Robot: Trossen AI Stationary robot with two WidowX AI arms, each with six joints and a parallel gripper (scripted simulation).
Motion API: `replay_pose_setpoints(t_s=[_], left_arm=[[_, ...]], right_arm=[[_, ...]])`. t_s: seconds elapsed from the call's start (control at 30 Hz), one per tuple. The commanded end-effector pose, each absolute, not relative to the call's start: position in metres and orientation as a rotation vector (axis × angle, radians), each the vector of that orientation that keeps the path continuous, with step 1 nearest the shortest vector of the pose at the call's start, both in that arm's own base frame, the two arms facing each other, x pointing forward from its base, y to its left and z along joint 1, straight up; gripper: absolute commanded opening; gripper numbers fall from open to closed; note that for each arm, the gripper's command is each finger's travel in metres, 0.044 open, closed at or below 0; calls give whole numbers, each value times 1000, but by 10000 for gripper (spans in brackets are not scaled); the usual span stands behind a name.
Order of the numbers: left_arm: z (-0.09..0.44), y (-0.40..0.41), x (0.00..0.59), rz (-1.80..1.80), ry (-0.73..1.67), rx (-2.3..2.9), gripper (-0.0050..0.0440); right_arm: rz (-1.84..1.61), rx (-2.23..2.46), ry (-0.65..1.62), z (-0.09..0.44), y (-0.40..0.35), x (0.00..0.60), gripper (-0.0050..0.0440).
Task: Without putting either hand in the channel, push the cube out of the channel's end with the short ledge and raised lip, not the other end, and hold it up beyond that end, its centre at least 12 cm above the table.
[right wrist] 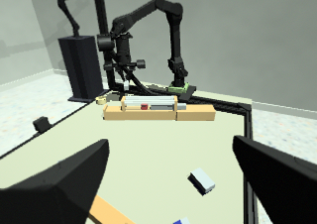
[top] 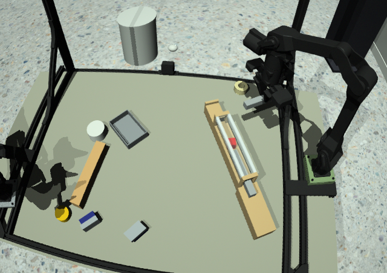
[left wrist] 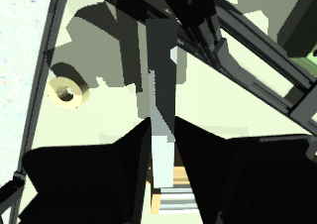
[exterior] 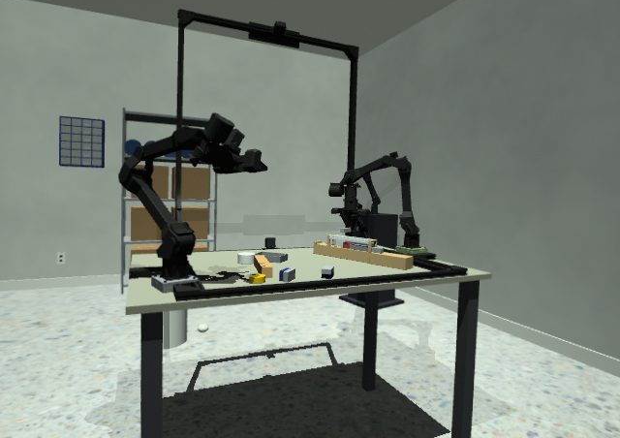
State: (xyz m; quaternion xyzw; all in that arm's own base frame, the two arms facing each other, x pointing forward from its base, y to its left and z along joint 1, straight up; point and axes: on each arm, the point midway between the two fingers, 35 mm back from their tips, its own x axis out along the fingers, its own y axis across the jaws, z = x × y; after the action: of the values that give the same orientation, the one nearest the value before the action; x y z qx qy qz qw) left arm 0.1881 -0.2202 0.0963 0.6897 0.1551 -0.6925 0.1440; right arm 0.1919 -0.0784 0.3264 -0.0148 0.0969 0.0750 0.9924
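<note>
- Cube (top: pixel 232 142) (exterior: pixel 346 244) (right wrist: pixel 145 106), the red one, is inside the channel (top: pixel 222 145) (exterior: pixel 345 253) (right wrist: pixel 141 115), right of centre in the top view; it hasn't come out of either end.
- The wanted exit, with its short ledge (top: pixel 213 109) and raised lip (top: pixel 211 102), faces the upper part of that view, so the push ought to run that way.
- A grey block (top: pixel 250 189) (exterior: pixel 375 248) (right wrist: pixel 181 106) lies on the cube's other side and pokes out at the lower end; I'd guess it could do the pushing.
- Over at upper right, the left gripper (top: pixel 265 98) (left wrist: pixel 161 121) has its jaws narrowed onto a pale grey bar (top: pixel 253 102) (left wrist: pixel 162 160), held outside the channel. Some kind of tool is in hand, it seems.
- The right gripper (exterior: pixel 263 167) (right wrist: pixel 170 143) stands nearly wide open, holding nothing, well away from the channel.
- Left to do, as I judge it: drive the cube out past the lip end, grasp it there, and hold it high beyond.
</note>
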Motion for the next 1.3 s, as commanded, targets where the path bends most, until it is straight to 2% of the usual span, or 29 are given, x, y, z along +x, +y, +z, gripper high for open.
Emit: replay_pose_setpoints(t_s=[0.0,0.23,0.63,1.27], left_arm=[[105,-222,189,-1985,432,1985,40],[105,-214,196,-1963,463,1963,40],[107,-146,248,-1776,698,1778,40],[108,-45,280,-1527,945,1535,40]], right_arm=[[148,-34,196,326,-79,192,400],[148,-34,196,326,-79,192,400],[148,-34,196,326,-79,192,400],[148,-34,196,326,-79,192,400]])
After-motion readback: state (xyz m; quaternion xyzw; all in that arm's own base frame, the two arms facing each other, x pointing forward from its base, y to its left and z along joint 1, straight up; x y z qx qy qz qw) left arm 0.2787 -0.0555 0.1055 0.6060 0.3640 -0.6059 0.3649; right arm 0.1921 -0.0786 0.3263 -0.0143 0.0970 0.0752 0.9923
